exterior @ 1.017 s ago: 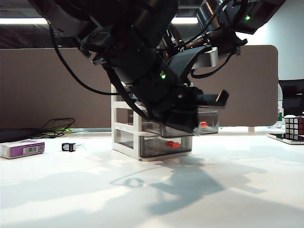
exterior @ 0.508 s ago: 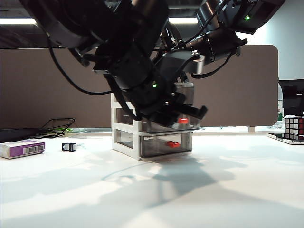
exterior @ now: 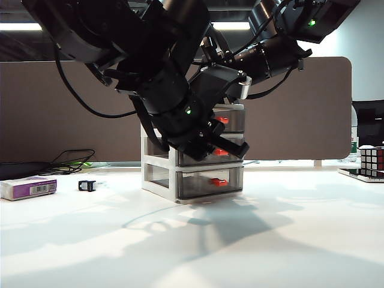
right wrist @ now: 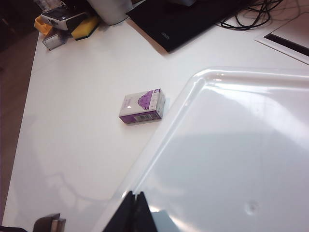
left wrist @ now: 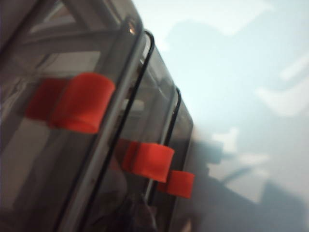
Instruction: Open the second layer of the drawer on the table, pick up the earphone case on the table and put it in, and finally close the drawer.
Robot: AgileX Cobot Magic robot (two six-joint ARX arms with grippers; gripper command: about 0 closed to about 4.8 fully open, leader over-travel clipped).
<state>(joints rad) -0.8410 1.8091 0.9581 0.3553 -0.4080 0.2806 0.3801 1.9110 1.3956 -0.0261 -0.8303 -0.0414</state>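
The drawer (exterior: 161, 175), a white-framed cabinet with three smoky drawers, stands mid-table. The second layer (exterior: 204, 157) sits pushed in, its front about level with the other two, and its red tab (exterior: 221, 152) (left wrist: 147, 162) shows. My left gripper (exterior: 235, 149) (left wrist: 137, 217) is shut, a dark blur right at the front of the second layer. My right gripper (right wrist: 134, 203) is shut too, its tips against the cabinet's clear top (right wrist: 231, 145). The earphone case shows in no view.
A white-and-purple box (exterior: 28, 188) (right wrist: 143, 107) and a small black clip (exterior: 86, 185) lie on the table's left side. Black cables (exterior: 72, 161) trail behind them. A puzzle cube (exterior: 372, 161) sits far right. A brown partition (exterior: 60, 108) runs along the back.
The middle drawer stood pulled out a second ago; my left gripper has slid it back into the cabinet, turning as it went. The right arm has kept still.
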